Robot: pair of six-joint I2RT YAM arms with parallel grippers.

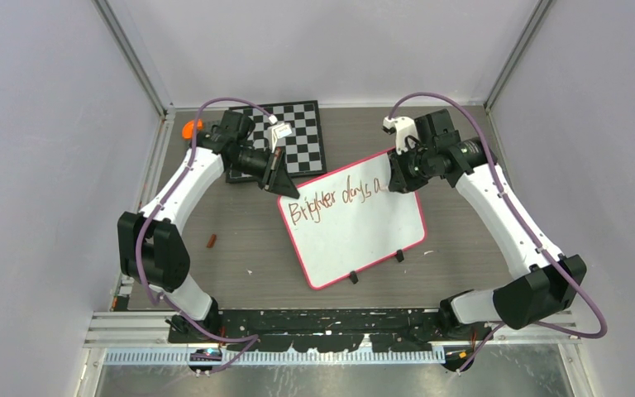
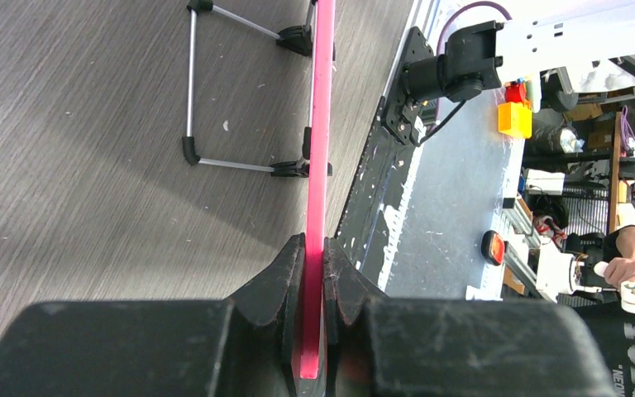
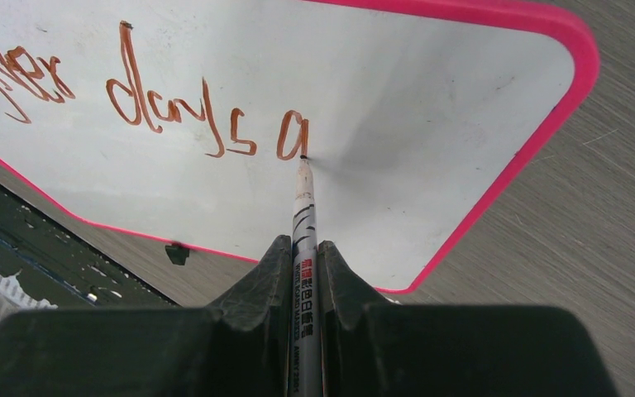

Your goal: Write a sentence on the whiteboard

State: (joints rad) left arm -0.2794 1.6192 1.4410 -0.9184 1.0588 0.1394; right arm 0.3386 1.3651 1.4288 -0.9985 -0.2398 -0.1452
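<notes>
Whiteboard (image 1: 364, 240) sits on the table (image 1: 240, 223) between both arms; the sentence (image 1: 335, 201) reads "Brighter days a" (remaining words unwritten); left gripper (image 2: 314, 248) clamps its pink rim; right gripper (image 3: 304, 252) pinches the marker (image 3: 303, 194), tip touching the board.

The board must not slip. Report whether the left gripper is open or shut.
Shut: the left gripper clamps the pink rim of the whiteboard, fingers pressed against both sides.
</notes>
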